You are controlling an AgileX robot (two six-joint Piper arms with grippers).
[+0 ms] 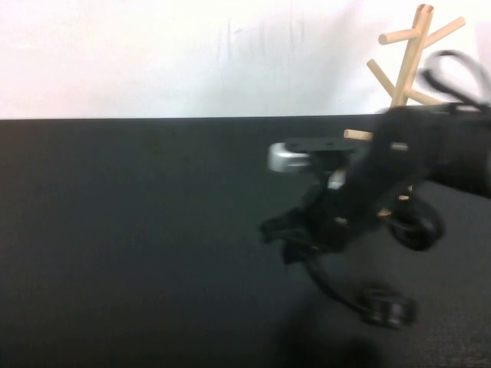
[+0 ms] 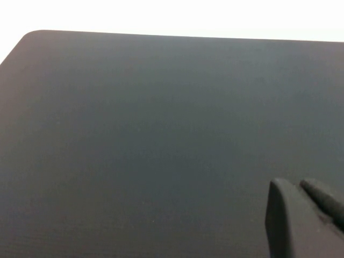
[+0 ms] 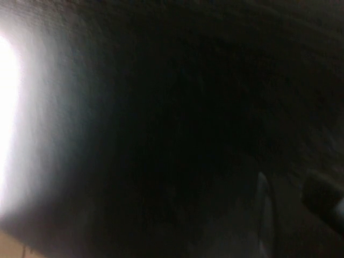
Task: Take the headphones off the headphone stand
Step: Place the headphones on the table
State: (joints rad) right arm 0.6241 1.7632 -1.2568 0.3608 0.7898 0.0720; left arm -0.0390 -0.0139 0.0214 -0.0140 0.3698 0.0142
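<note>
The black headphones hang off my right gripper [image 1: 285, 234], which is shut on the thin headband [image 1: 326, 282] over the middle of the table. One ear cup [image 1: 388, 307] hangs low toward the front, the other [image 1: 418, 225] sits below my right arm. The light wooden headphone stand [image 1: 406, 69] rises at the back right, its pegs bare and its base hidden behind the arm. The right wrist view is dark and blurred. My left gripper [image 2: 294, 186] is out of the high view; in its wrist view its fingers lie close together over bare black table.
The black table top [image 1: 123, 230] spreads to the left and front. Its far edge meets a white wall [image 1: 192, 54]. My right arm [image 1: 445, 153] reaches in from the right, in front of the stand.
</note>
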